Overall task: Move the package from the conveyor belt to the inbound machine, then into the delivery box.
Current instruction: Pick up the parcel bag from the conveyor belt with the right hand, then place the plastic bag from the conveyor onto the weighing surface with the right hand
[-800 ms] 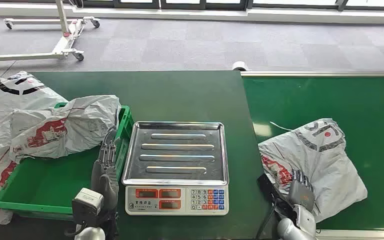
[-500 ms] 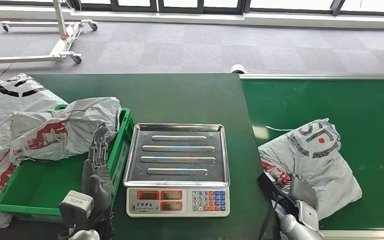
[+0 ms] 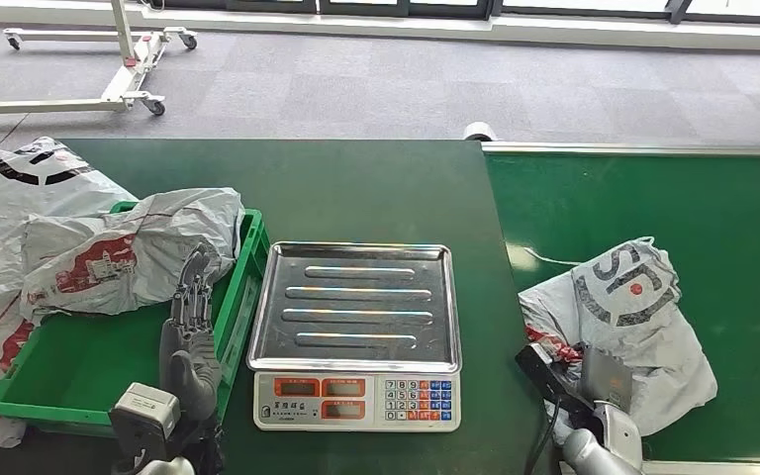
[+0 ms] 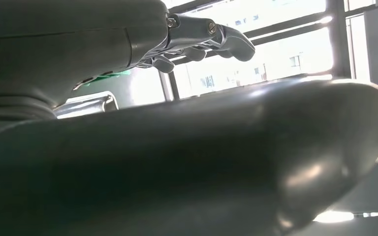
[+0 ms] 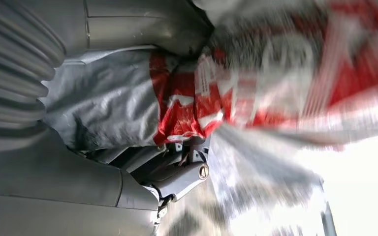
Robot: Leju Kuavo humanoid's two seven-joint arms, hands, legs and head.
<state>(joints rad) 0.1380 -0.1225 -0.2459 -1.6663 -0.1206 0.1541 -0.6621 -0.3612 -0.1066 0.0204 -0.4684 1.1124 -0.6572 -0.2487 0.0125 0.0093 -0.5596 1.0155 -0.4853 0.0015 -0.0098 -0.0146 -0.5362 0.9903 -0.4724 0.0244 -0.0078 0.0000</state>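
The package (image 3: 633,307), a grey plastic bag with red print, lies bunched up on the green conveyor belt (image 3: 653,198) at the right. My right hand (image 3: 604,381) grips its near edge; in the right wrist view the crumpled bag (image 5: 177,108) is pinched between thumb and fingers (image 5: 182,177). The inbound machine, a scale with a steel tray (image 3: 356,297), stands bare in the middle. The green delivery box (image 3: 59,366) is on the left. My left hand (image 3: 190,327) hovers over the box's right rim with fingers (image 4: 202,39) stretched out and holding nothing.
Another grey bag (image 3: 119,257) lies across the back of the delivery box, and a larger one (image 3: 10,188) sits beside it at the far left. A white wheeled frame (image 3: 129,69) stands on the carpet beyond the table.
My right hand has closed on the package's near edge, and the bag has bunched up and risen from lying flat. The left hand has drifted slightly left.
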